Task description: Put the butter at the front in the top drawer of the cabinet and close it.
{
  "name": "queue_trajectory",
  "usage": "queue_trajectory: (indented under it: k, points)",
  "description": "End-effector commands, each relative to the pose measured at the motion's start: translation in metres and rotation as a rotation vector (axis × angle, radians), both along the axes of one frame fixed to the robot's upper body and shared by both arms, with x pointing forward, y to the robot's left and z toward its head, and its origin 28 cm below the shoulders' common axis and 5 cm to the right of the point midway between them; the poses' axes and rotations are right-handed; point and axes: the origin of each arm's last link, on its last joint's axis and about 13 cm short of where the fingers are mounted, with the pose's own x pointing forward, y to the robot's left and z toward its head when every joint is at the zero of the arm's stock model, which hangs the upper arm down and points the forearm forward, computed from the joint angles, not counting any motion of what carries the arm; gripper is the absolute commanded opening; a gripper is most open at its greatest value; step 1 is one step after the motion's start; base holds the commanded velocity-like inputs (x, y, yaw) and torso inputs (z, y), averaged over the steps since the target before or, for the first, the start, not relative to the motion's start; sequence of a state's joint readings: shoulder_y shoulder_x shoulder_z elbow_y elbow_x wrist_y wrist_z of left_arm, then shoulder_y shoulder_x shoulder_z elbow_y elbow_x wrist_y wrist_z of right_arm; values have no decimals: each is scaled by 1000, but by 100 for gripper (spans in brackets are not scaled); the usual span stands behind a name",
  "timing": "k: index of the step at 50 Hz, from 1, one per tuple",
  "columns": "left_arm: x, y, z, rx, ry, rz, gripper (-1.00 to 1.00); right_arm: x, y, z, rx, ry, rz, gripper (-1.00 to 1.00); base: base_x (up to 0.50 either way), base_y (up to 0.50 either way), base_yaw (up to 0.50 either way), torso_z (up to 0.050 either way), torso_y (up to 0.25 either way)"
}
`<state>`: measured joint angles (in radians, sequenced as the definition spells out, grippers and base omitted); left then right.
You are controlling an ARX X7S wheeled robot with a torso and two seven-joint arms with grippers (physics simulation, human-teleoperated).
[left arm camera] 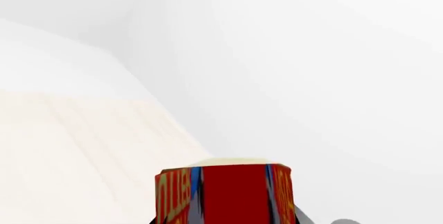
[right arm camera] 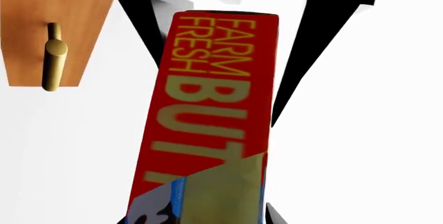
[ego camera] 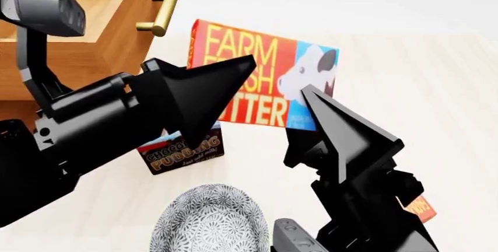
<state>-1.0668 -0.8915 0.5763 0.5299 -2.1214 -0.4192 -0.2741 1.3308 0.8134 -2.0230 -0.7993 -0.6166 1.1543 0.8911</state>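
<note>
Pale tabletop [ego camera: 435,88] carries one bowl [ego camera: 209,223], one pudding box [ego camera: 181,151]; right pincer [ego camera: 311,112] grips one butter box [ego camera: 260,83]; left pincer's [ego camera: 225,83] state unclear.

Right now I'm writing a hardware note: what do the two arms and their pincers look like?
Both arms are matte black with blocky housings. The left pincer and right pincer end in flat, wedge-shaped black fingers tapering to points. A grey, rounded-edged box sits on a black bracket above the left arm, a similar grey part by the right. No cables or markings are visible.
</note>
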Motion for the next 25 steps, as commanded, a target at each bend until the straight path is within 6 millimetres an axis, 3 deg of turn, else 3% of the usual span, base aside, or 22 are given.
queue_trajectory:
  k: [1, 19, 20, 25]
  points:
    - [2, 4, 0, -3, -14, 50, -100, 1, 3, 11, 25, -100, 11, -100, 0, 0, 0, 0, 0]
    - [-8, 3, 2, -10, -62, 84, -100, 0, 0, 10, 65, -100, 1, -100, 0, 0, 0, 1, 1]
    - [-9, 3, 3, -12, -64, 85, -100, 0, 0, 10, 82, -95, -7, 100, 0, 0, 0, 0, 0]
    - [-10, 5, 6, -30, -67, 96, -100, 0, -3, 10, 128, -89, -22, 100, 0, 0, 0, 0, 2]
